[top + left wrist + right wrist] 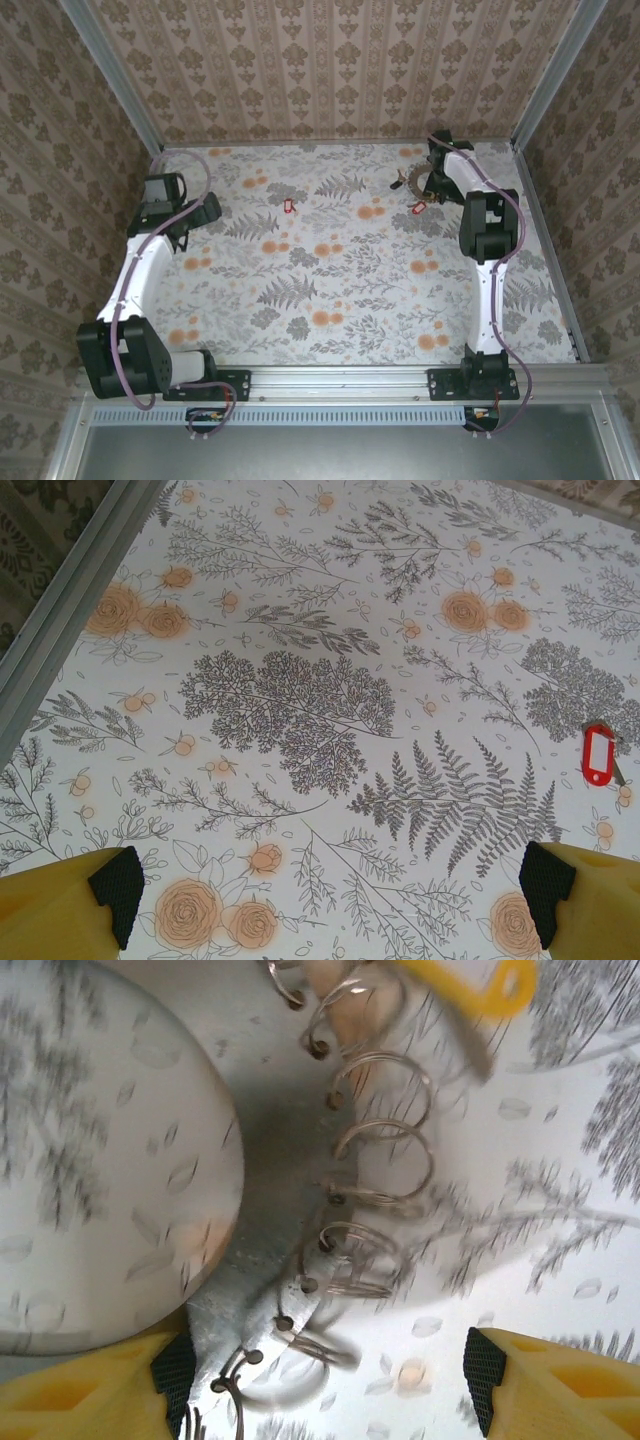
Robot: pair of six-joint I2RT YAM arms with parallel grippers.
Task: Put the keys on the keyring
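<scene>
**Q:** What is the overhead view showing, largest item first?
**A:** The floral table [330, 300] is carrying everything. The left arm [140, 270] is reaching along the left side. The right arm [485, 250] is reaching into the far right corner.

**Q:** How are the tools standing?
**A:** The left gripper [330, 885] is hanging spread wide over bare cloth, pinching nothing. The right gripper [330, 1370] is also spread, low over the keyring [265, 1260], whose flat band is running just beside one pad [175, 1370].

**Q:** Where are the keys lying?
**A:** The first red key [290, 207] is lying mid-table, well apart from the keyring. The second red key [417, 208] is lying near it. Small wire loops [385, 1160] are threading the band's holes, and a yellow tag [500, 985] is showing beyond them.
</scene>
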